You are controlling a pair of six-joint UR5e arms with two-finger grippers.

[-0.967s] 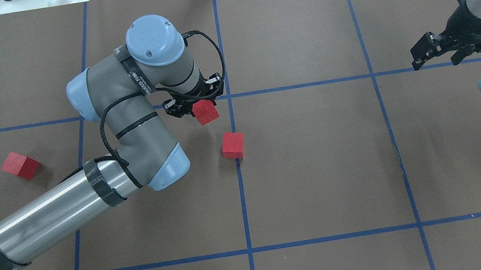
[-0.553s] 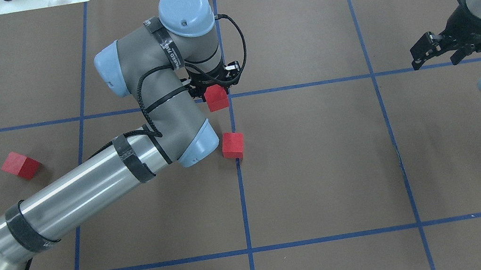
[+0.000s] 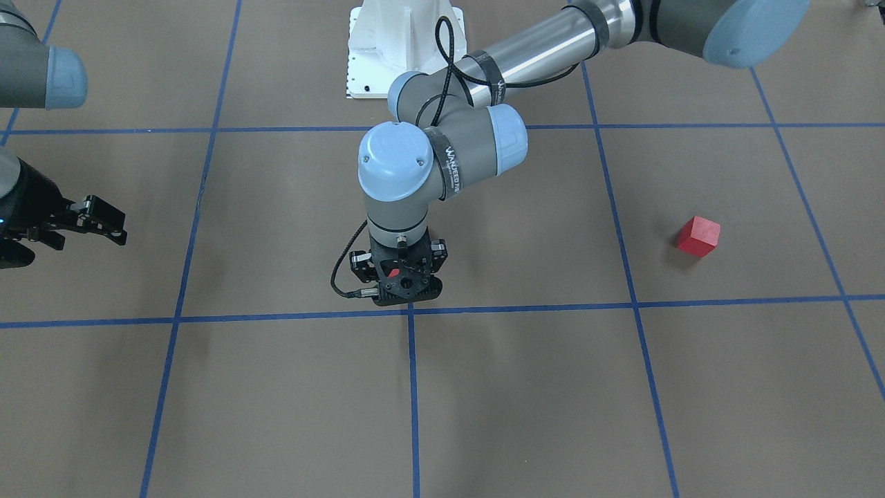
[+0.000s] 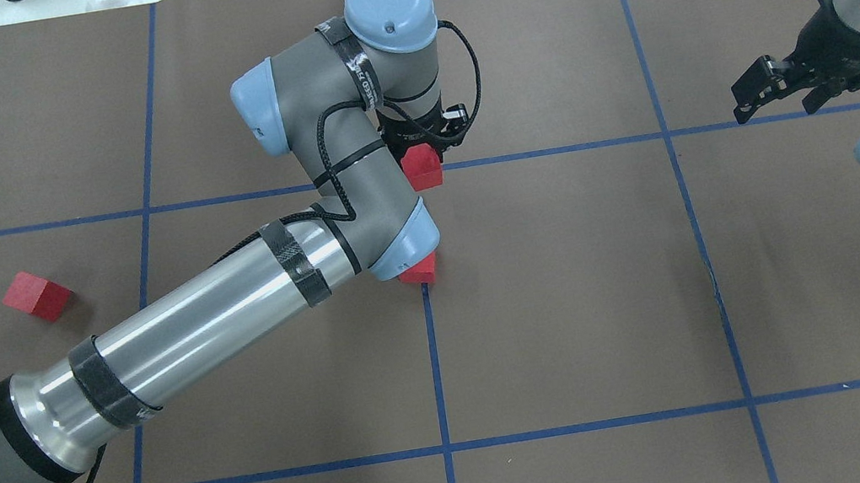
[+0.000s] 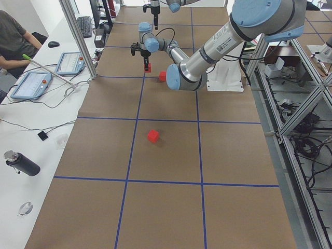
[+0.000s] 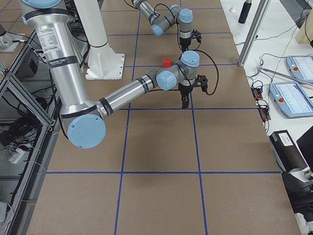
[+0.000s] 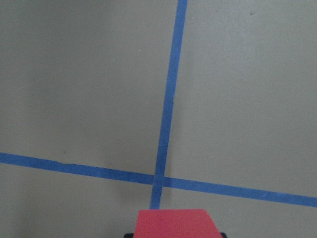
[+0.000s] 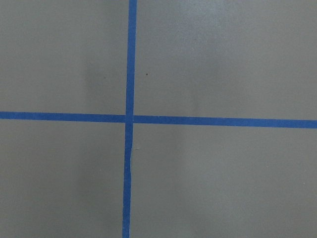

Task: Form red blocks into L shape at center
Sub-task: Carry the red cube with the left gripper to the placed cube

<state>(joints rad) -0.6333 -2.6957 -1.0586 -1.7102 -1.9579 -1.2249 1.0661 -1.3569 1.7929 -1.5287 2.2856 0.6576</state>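
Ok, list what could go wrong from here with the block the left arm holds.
1. The held block hangs over the tape crossing, apart from the centre block. Released there, the two would likely not touch.
2. The left arm's elbow covers most of the centre block in the overhead view. Lowering might nudge it, though the clearance is unclear.

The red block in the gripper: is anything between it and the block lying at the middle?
Nothing visible. The carried block in the left gripper hangs near the center block; only the arm's own joint overhangs that one.
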